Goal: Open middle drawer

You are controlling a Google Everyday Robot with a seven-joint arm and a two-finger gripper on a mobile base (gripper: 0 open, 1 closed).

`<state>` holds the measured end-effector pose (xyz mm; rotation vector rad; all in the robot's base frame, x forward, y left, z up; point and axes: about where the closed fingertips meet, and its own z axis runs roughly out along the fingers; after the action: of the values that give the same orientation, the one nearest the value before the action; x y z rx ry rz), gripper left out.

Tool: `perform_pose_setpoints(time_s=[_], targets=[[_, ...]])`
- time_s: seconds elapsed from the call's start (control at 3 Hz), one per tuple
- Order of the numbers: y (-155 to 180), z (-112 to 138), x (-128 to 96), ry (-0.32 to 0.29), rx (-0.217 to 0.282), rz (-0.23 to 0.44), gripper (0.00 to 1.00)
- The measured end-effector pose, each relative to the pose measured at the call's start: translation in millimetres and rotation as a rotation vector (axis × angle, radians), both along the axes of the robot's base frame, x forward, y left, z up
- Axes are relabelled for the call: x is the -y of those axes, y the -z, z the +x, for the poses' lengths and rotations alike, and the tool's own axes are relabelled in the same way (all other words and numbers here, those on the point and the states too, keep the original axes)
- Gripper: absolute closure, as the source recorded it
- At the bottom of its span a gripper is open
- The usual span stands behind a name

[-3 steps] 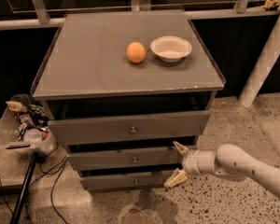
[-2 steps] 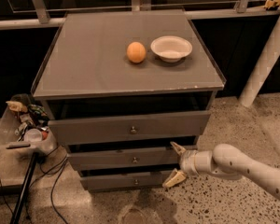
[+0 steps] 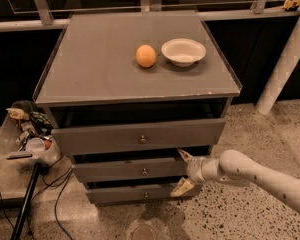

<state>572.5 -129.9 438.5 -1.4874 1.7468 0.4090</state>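
Note:
The middle drawer [image 3: 120,170] is the second grey drawer front in the grey cabinet [image 3: 140,89], with a small round metal knob [image 3: 144,171] at its centre. It stands slightly out from the cabinet, like the top drawer [image 3: 140,136] above it. My gripper [image 3: 183,171] comes in from the right on a white arm. Its two pale fingers [image 3: 184,155] are spread apart, one above and one below, at the right end of the middle drawer front. It holds nothing.
An orange [image 3: 145,56] and a white bowl [image 3: 183,51] sit on the cabinet top. The lowest drawer [image 3: 140,193] is below. A bin of clutter [image 3: 30,134] and a black stand with cables [image 3: 27,204] stand at the left. A white post [image 3: 285,64] rises at the right.
My gripper and arm have shifted slightly left toward the drawer front. The drawers have not visibly moved.

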Motion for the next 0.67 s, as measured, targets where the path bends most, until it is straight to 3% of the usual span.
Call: perform_pose_setpoints(time_s=[0.33,0.67], targets=[[-6.2,20.5,0.6,-0.008,0.039,-0.009,0.0],[-5.5,20.3,-0.2,-0.01,0.038,-0.01,0.0]])
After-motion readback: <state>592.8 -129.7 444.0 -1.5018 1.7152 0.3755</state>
